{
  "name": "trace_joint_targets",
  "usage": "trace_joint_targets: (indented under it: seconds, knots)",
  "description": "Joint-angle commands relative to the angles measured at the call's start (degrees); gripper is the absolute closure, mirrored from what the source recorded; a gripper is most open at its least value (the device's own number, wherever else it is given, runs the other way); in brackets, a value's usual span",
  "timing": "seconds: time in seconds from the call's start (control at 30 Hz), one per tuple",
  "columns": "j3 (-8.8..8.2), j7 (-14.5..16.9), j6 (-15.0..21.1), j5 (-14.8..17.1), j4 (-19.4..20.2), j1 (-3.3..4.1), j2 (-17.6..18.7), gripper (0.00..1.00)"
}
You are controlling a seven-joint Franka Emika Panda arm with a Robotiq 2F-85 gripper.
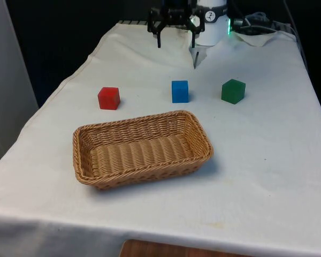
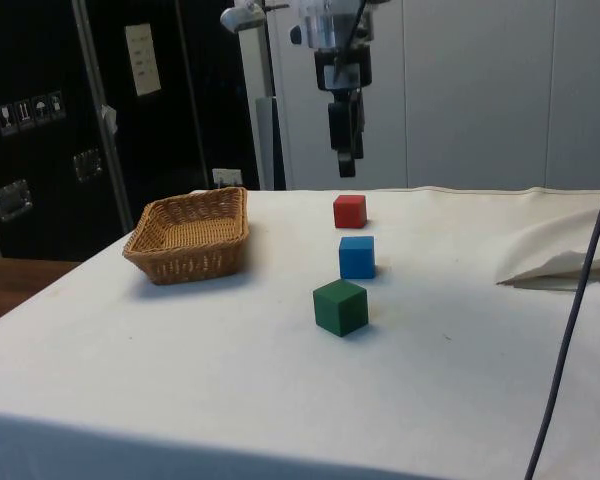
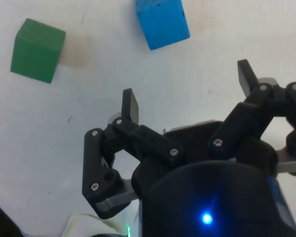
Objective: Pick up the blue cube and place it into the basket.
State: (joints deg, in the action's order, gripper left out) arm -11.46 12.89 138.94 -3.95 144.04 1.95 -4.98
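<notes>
Two black fingers of the gripper (image 3: 187,94) stand spread wide with nothing between them, hanging high above the white cloth (image 1: 267,160) at the table's far end; the side view shows the gripper (image 2: 346,150) well clear of every block. Seen from the wrist, the blue cube (image 3: 163,20) lies ahead of the fingertips and the green cube (image 3: 38,50) off to one side. In the front view the blue cube (image 1: 180,91) sits mid-table, with the gripper (image 1: 175,43) at about its 12 o'clock, the red cube (image 1: 108,98) at its 9 o'clock and the green cube (image 1: 233,91) at its 3 o'clock, all three in a row and apart from one another. I judge the task to be at its opening step, the approach: nothing is grasped and the cube rests untouched on the cloth. The next move calls for bringing the open fingers over the blue cube, squaring them to its faces, lowering until they straddle it, then closing. The neighbours stand far enough off that they should not get in the way. A wicker basket (image 1: 195,122), oblong and shallow, lies at about 7 o'clock from the blue cube, near but not touching, and holds nothing; its woven floor is bare.
</notes>
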Motion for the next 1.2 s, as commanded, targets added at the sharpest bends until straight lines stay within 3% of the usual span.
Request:
trace_joint_targets:
  seconds: [0.0,0.07,0.1,0.2,0.37,0.4,0.53,0.7,1.17]
  knots:
    - [0.0,-0.11,1.6,-0.17,0.34,0.0,0.69,0.0]
    - [-0.06,-0.17,2.86,-0.17,0.63,0.0,1.43,0.0]
    - [0.0,0.0,1.49,0.0,0.4,0.0,0.92,0.0]
    - [0.0,-0.17,5.44,-0.11,1.15,0.0,2.98,0.0]
    - [-0.06,-0.4,8.54,-0.11,1.72,0.0,4.81,0.0]
    - [0.0,-0.11,7.33,0.0,1.43,0.0,4.53,0.0]
    - [-0.06,-0.57,11.4,-0.11,2.18,0.0,6.59,0.0]
    - [0.0,-0.92,13.92,0.0,2.46,0.06,8.37,0.0]
    - [0.29,-0.46,16.04,1.09,2.69,0.0,10.49,0.0]
